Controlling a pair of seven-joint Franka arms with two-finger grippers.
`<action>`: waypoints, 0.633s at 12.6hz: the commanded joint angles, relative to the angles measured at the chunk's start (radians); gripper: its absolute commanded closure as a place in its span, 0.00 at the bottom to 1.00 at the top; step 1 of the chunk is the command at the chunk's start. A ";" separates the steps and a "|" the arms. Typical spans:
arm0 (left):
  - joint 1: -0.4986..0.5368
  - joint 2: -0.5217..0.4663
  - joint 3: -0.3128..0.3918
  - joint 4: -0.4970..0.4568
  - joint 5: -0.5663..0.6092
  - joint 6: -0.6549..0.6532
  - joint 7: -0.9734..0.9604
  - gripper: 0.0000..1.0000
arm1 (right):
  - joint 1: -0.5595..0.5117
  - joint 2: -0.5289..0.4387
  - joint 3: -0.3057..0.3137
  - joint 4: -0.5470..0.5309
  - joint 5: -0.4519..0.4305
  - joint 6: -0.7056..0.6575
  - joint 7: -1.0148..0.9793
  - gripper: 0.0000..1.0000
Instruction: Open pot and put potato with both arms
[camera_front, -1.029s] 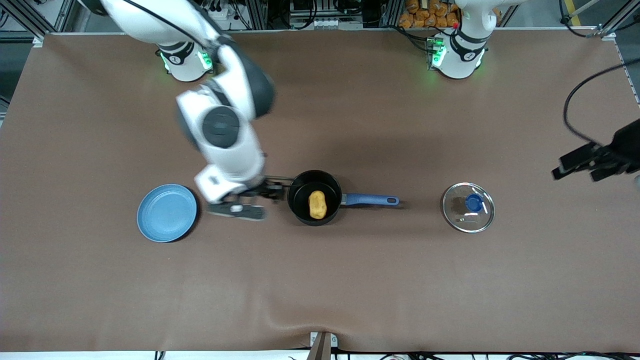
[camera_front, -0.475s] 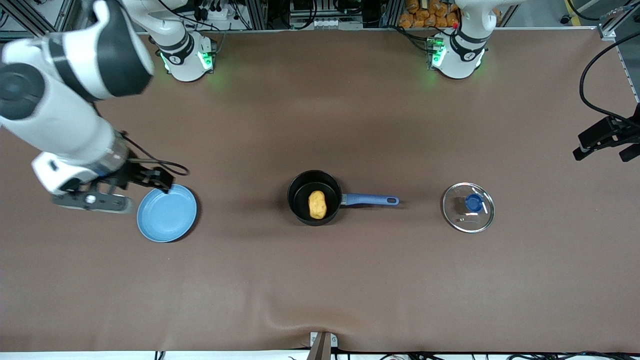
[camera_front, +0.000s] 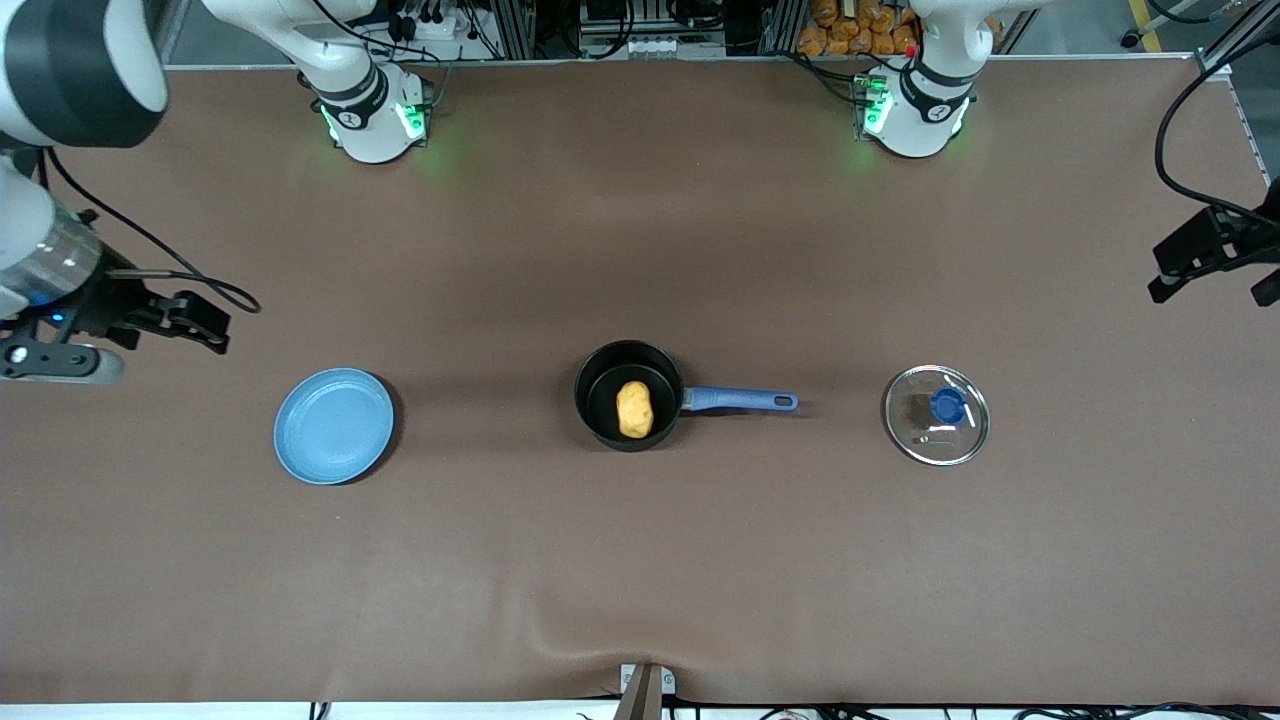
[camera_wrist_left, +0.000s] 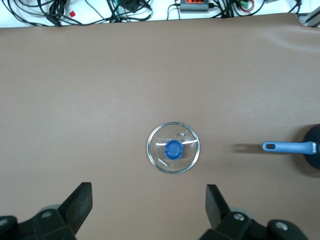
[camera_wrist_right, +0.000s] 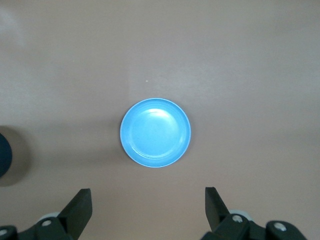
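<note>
The black pot (camera_front: 603, 395) stands open mid-table, its blue handle (camera_front: 745, 401) pointing toward the left arm's end. The yellow-orange potato (camera_front: 634, 409) lies inside it. The glass lid (camera_front: 915, 425) with its blue knob (camera_front: 947, 405) lies flat on the table past the handle's tip; it also shows in the left wrist view (camera_wrist_left: 186, 152). My right gripper (camera_front: 205, 325) is open and empty, up over the table's edge at the right arm's end. My left gripper (camera_front: 1175, 270) is open and empty, up over the table's edge at the left arm's end. Both grippers (camera_wrist_left: 148, 202) (camera_wrist_right: 148, 202) show wide-spread fingers.
A flat blue plate (camera_front: 334, 426) lies on the table toward the right arm's end, level with the pot; it shows in the right wrist view (camera_wrist_right: 155, 132). A metal bracket (camera_front: 645, 690) sits at the table's near edge. Brown cloth covers the table (camera_front: 640, 580).
My right arm has swung from beside the pot, over the plate, out to its end of the table. My left gripper has drifted a little higher and outward. Pot, potato and lid have not moved.
</note>
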 joint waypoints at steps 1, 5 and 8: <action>-0.086 -0.029 0.062 -0.020 0.030 0.011 -0.023 0.00 | -0.065 -0.058 0.003 -0.051 0.029 -0.005 -0.081 0.00; -0.148 -0.081 0.163 -0.087 -0.011 -0.031 0.057 0.00 | -0.097 -0.116 -0.044 -0.097 0.058 -0.008 -0.192 0.00; -0.142 -0.181 0.097 -0.230 -0.014 -0.061 0.034 0.00 | -0.097 -0.148 -0.046 -0.126 0.058 -0.003 -0.194 0.00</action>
